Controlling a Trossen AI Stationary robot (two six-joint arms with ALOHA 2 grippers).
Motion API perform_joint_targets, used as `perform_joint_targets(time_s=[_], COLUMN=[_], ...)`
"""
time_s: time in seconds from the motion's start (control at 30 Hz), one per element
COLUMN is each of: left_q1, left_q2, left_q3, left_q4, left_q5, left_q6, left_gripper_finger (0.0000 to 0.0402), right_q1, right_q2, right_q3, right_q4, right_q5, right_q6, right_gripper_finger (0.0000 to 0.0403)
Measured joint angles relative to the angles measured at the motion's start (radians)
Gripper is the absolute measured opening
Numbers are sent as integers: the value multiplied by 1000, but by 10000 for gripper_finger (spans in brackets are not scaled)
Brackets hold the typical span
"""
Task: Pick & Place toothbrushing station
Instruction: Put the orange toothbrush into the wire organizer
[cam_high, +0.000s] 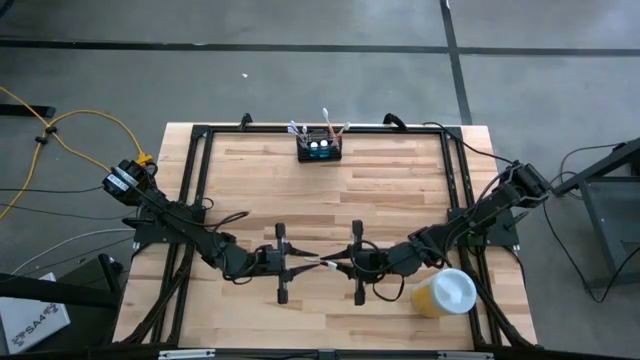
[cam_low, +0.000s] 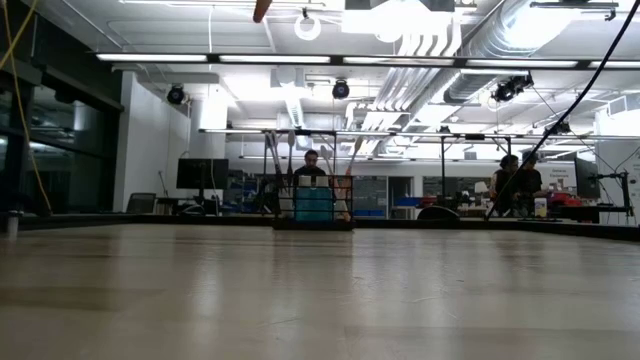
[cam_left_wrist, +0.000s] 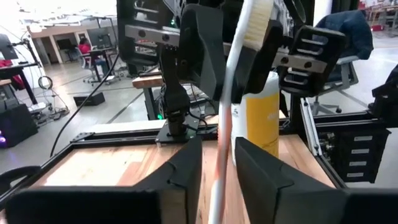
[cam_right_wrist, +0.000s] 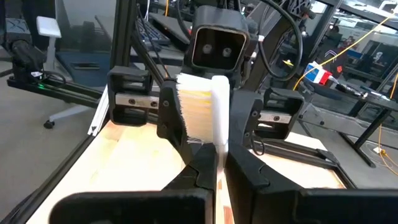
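Item, left gripper (cam_high: 296, 262): at about 7 o'clock from table centre, pointing toward 3 o'clock; in the left wrist view its fingers (cam_left_wrist: 180, 171) stand narrowly parted on either side of the toothbrush (cam_high: 322, 262) handle, and whether they touch it cannot be told. Item, toothbrush: a white brush with a pale bristle head, roughly upright in the short gap between the two grippers at roughly 6 o'clock high above the wooden table (cam_high: 380, 190). Item, right gripper (cam_high: 345, 264): just beside the left one, pointing toward 9 o'clock, jaws closed tight on the brush just below the bristles, as the right wrist view shows. Item, yellow cup with white lid (cam_high: 445, 293): at about 4 o'clock, close under the right arm. Item, toothbrushing station (cam_high: 319, 147): small black caddy with several brushes already standing in it, at 12 o'clock by the far edge, well apart from both grippers. Judgement on the step in hand: this reads as a hand-over of the brush from left to right. To do it well, the right grip should be confirmed firm before the left jaws widen fully; the left arm should then back straight away toward 9 o'clock square to the handle so it does not twist the brush. The right arm should lift clear of the cup before swinging toward 12 o'clock.
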Motion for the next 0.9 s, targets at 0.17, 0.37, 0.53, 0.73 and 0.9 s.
perform_joint_targets(time_s=[0.17, 0.37, 0.53, 0.73, 0.9], left_q1=[-3, -3, -28, -85, -121], left_q2=[0, 0, 0, 0, 0], left_q3=[0, 0, 0, 0, 0], left_q4=[-7, -26, -27, -26, -26], left_q5=[-11, -26, -84, -195, -218], left_q6=[3, 3, 20, 45, 37], left_gripper_finger=[107, 109, 109, 109, 109], right_q1=[-9, -47, -111, -201, -299], right_q2=[0, 0, 0, -21, -65], right_q3=[0, 0, 0, 0, 2], right_q4=[-23, -105, -143, -176, -202], right_q5=[15, 39, 36, 15, -24], right_q6=[13, 68, 80, 74, 48], right_gripper_finger=[7, 7, 7, 7, 7])
